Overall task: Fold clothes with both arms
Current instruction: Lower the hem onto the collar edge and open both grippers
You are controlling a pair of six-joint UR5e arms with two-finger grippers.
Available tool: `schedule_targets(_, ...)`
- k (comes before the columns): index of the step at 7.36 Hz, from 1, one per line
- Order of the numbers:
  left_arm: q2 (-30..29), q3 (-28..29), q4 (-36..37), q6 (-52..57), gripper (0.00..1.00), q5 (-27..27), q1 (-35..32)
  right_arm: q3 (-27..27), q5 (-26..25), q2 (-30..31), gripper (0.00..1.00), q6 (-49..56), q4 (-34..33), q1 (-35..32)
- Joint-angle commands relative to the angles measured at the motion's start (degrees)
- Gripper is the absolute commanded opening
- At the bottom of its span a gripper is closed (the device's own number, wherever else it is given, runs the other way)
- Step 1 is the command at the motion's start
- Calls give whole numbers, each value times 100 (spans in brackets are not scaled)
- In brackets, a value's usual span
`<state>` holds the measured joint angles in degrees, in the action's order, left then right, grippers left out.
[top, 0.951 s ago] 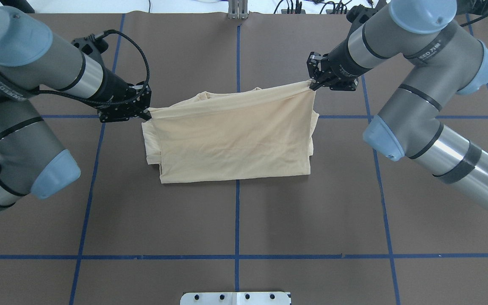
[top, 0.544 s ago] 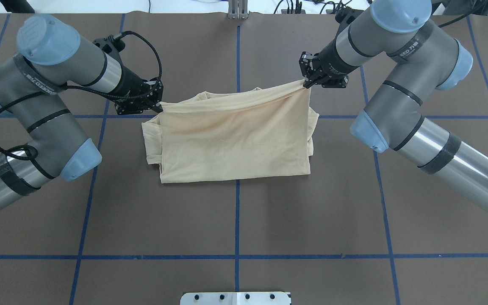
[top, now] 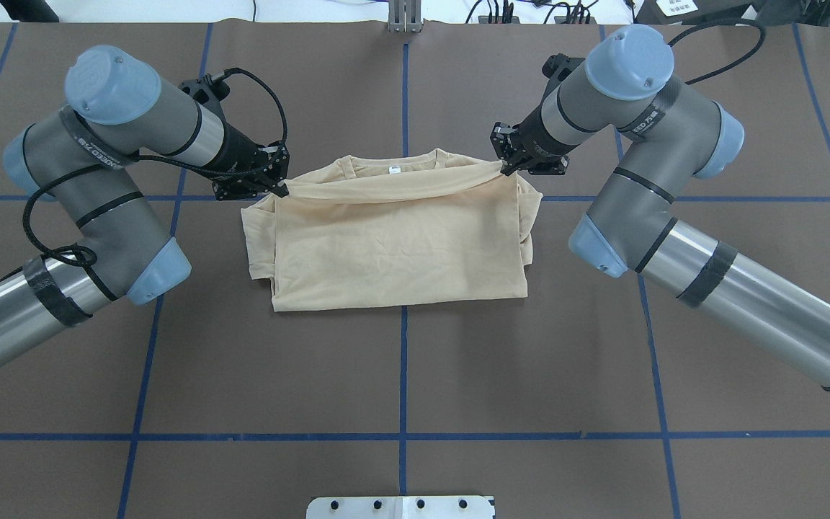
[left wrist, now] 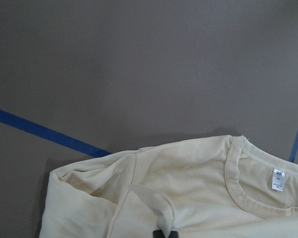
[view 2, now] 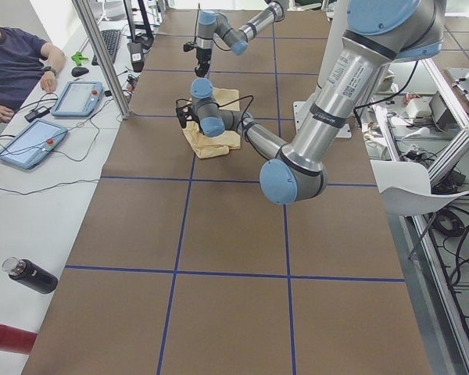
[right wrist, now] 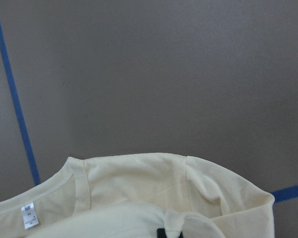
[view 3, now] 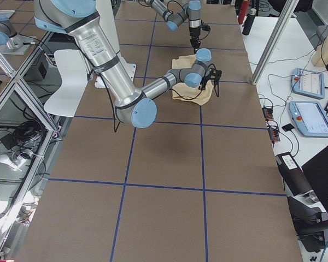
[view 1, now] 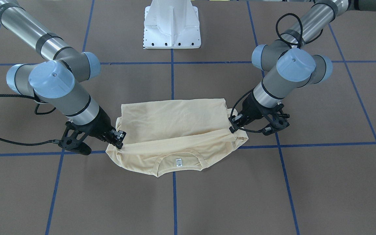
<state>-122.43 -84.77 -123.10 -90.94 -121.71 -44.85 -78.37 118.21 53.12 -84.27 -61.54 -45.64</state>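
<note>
The cream shirt (top: 400,245) lies folded at the table's centre, collar and white neck label (top: 390,170) on the far side. My left gripper (top: 282,189) is shut on the left end of a doubled-over edge, and my right gripper (top: 507,169) is shut on its right end. That edge hangs stretched between them just over the collar. From the front, the shirt (view 1: 175,124) shows the left gripper (view 1: 232,128) on the right and the right gripper (view 1: 120,143) on the left. Each wrist view shows bunched cloth at the fingertips (left wrist: 165,233) (right wrist: 170,233). No print is visible.
The brown table (top: 400,375) is crossed by blue tape lines. The white pedestal base (view 1: 172,24) stands at the robot's side. A person (view 2: 16,58) sits at a side table with tablets (view 2: 27,144) beyond the far edge.
Both grippers have come inward with the held edge, and the right one has drawn back toward the robot. The lifted layer has dropped, uncovering the collar and label.
</note>
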Motion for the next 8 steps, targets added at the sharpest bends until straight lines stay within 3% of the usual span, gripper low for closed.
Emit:
schedule_targets(1, -158, 231, 5, -65, 0, 68, 125, 156, -35, -74, 0, 15, 28, 29)
schedule_targets(4, -123, 794, -12, 215, 0, 524, 73, 173, -53, 23, 0, 95, 37, -50)
schedule_targets(8, -219, 804, -39, 234, 0, 560, 11, 165, -79, -3, 0, 95, 46, -68)
